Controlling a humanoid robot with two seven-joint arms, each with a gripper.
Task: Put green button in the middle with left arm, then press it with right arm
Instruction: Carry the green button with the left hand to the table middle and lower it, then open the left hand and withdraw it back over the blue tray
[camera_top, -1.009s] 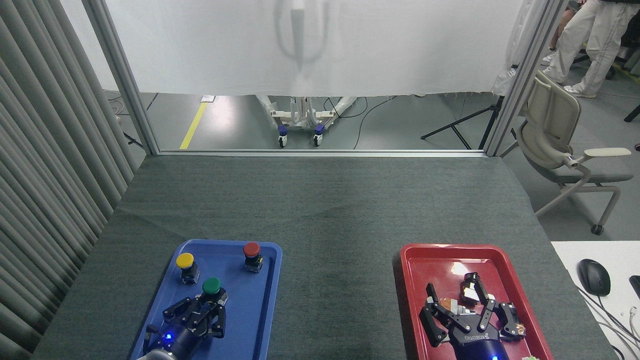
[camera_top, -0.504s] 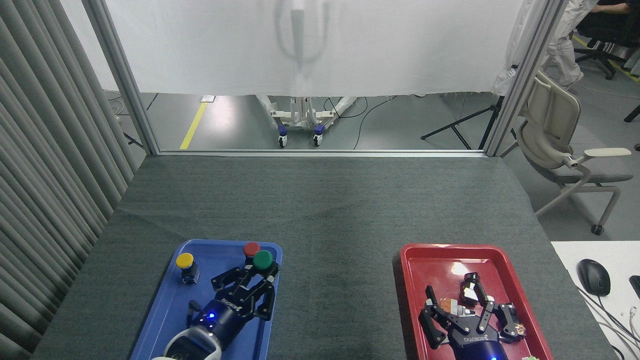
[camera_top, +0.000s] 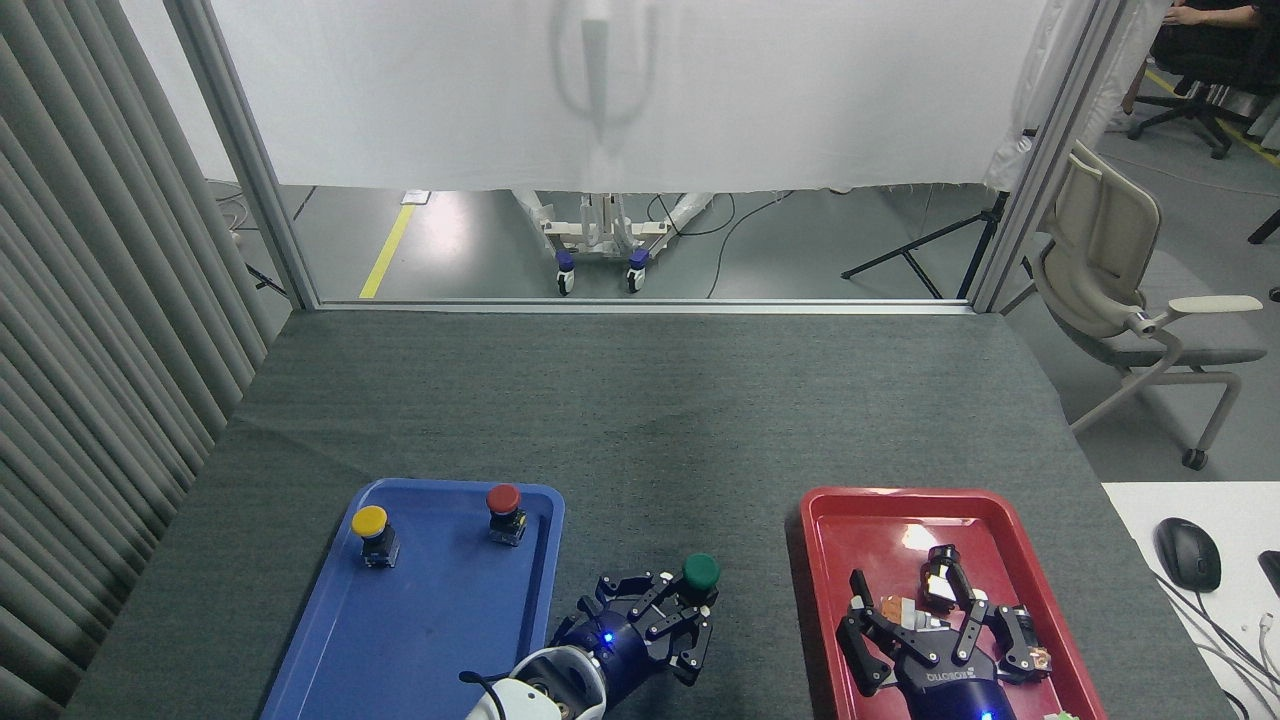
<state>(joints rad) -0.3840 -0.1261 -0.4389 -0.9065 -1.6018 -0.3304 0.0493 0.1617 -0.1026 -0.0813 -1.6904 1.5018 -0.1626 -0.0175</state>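
Holding the green button (camera_top: 701, 571) clamped in its fingers (camera_top: 668, 606), the left gripper (camera_top: 672, 612) hangs over the dark grey cloth of the bench (camera_top: 640, 420), in the gap between the two trays. At its 9 o'clock lies the blue tray (camera_top: 440, 640), carrying the yellow button (camera_top: 370, 523) and the red button (camera_top: 503, 500) near its far edge. At its 3 o'clock, over the red tray (camera_top: 860, 520), sits the right gripper (camera_top: 935, 620), its fingers spread apart and clamped on nothing. Beyond the tray, at the bench's 3 o'clock, a computer mouse (camera_top: 1188, 553) rests on a white surface.
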